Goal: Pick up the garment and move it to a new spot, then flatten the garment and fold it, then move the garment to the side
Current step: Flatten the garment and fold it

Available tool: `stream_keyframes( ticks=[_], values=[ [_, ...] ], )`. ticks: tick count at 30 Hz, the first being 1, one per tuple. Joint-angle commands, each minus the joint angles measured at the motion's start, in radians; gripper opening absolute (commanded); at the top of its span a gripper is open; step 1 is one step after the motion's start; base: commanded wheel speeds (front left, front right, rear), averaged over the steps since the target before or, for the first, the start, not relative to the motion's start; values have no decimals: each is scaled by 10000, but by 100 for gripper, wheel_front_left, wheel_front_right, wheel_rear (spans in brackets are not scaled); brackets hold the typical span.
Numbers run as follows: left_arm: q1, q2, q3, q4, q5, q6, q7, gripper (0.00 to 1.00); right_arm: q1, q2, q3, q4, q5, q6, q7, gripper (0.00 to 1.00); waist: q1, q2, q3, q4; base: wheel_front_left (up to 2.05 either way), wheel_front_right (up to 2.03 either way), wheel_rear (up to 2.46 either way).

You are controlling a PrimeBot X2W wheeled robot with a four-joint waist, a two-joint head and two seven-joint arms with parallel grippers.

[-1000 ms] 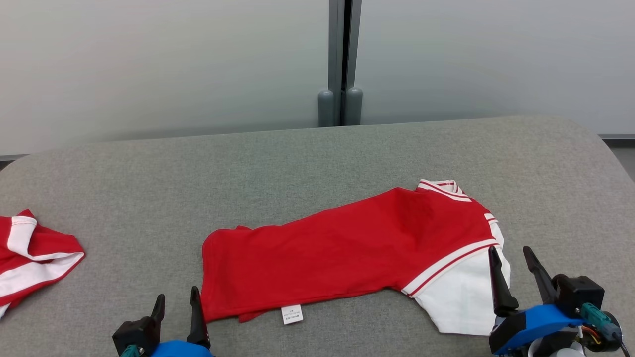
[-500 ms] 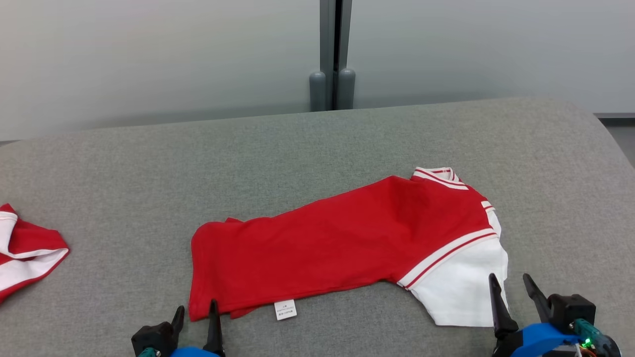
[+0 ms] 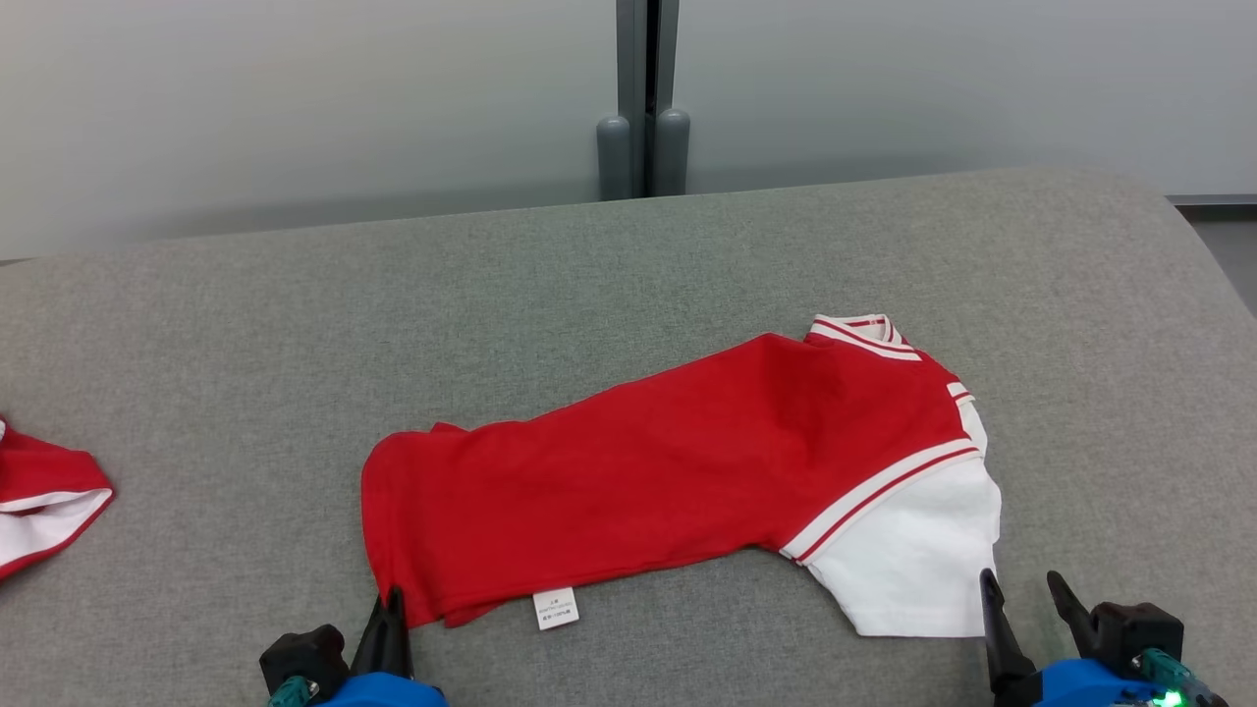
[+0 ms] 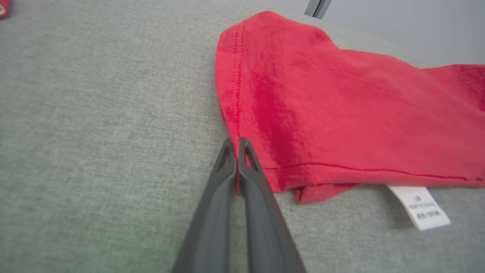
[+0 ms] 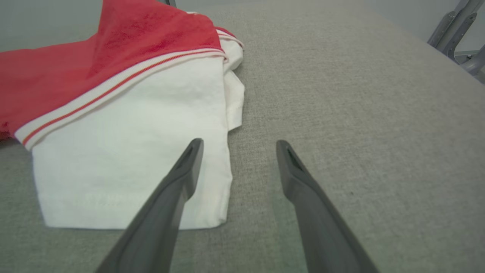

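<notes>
**A:** What do we have at the left?
**B:** A second red-and-white piece [image 3: 44, 501] at the desk's [image 3: 245, 324] left edge, well apart. Then our left end effector [image 3: 390, 601], pinching the near-left hem corner of the garment [image 3: 668, 471].
**A:** And the garment?
**B:** It lies mid-desk, red body left, white sleeve [image 3: 913, 560] right, label [image 3: 555, 608] at its near edge.
**A:** The right?
**B:** Our right end effector [image 3: 1019, 581] stands spread by the sleeve's near corner.

Grey fabric-covered table [image 3: 628, 275]: red-and-white T-shirt [image 3: 638, 491] lying flat, front-centre; second red-and-white garment [image 3: 39, 491] at left edge.
</notes>
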Motion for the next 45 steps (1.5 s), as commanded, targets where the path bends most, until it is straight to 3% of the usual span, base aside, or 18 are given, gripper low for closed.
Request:
stream_keyframes(
  ticks=[1, 9, 14, 15, 16, 17, 21, 29, 39, 45],
  values=[
    [-27, -2, -35, -86, -18, 52, -1, 0, 97, -17, -37, 63, -20, 1, -3, 100, 0, 0, 6, 23, 0, 0, 0],
    [-41, -2, -1, -311, 155, -16, -1, 0, -27, -17, 138, 551, 291, 1, -3, 100, 0, 0, 120, 90, 0, 0, 0],
    [-108, -2, -38, -285, 185, -64, -1, 0, 24, -7, 777, 1369, 333, 14, 46, 98, 0, 0, 138, 138, 0, 0, 0],
    [-105, -2, -53, -282, 177, -70, -1, 0, 46, 5, 873, 1558, 373, 14, 74, 48, 0, 0, 127, 147, 0, 0, 0],
    [-97, -2, -68, -286, 167, -71, -1, 0, 70, -15, 986, 1734, 408, 14, 83, 16, 0, 0, 114, 156, 0, 0, 0],
    [-83, -2, -74, -305, 147, -58, -1, 0, 82, -34, 1046, 1849, 480, 14, 92, 0, 0, 0, 101, 157, 0, 0, 0],
    [-77, 0, -29, -526, 135, -76, -1, 0, 8, -135, 1258, 1513, 854, 10, 74, 0, 0, 0, 16, 129, 0, 0, 0],
    [-747, 0, 599, -1794, 833, -463, -1, 0, -945, -474, 1347, -752, 2325, 1, -2, 0, 0, 0, -336, 59, 0, 0, 0],
    [-3605, 893, 1702, -3813, 1869, -1090, -3, 0, -4003, -1860, 1362, -3808, 3329, 1, -4, 0, 0, 0, -746, 61, 0, 0, 0],
    [-5278, 1279, 1762, -3979, 1739, -1209, 92, 0, -5785, -2764, 1689, -4206, 3415, 1, -2, 0, 0, 0, -633, 184, 0, 0, 0]
  ],
)
